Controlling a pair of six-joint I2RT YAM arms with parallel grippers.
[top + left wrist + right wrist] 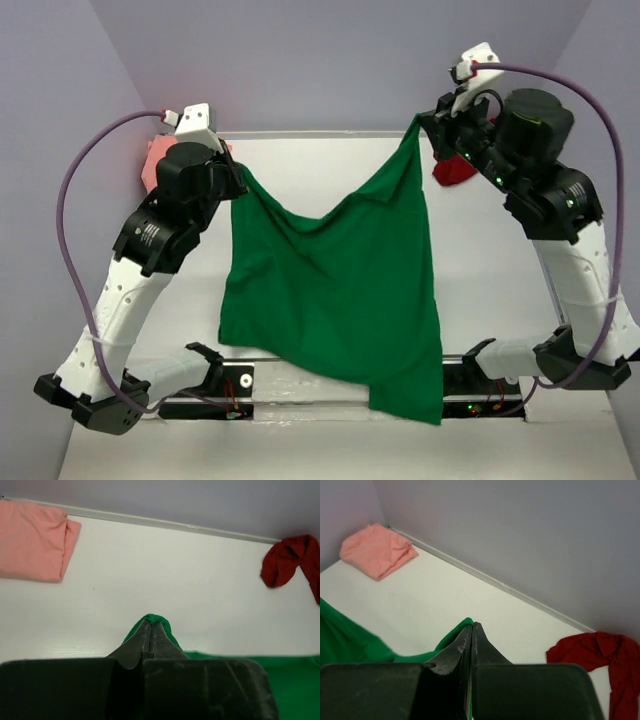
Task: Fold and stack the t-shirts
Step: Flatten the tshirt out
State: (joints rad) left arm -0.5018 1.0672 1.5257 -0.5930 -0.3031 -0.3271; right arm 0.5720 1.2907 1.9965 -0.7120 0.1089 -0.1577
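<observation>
Holding the green t-shirt (340, 300) spread above the bench (300, 170), its hem trailing off the near edge.
Your left gripper (149, 626) and right gripper (472, 626) each clench a top corner. The cloth is light and limp and sags between them, so corners are your hold. Beyond, the salmon-pink t-shirt (30, 540) lies folded far left and the dark red t-shirt (290, 560) crumpled far right, both clear of the green.

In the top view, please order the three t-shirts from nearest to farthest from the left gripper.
1. The green t-shirt: pinched in the left gripper itself.
2. The salmon-pink t-shirt: at the far left corner, just beside that gripper.
3. The dark red t-shirt: at the far right side.
</observation>
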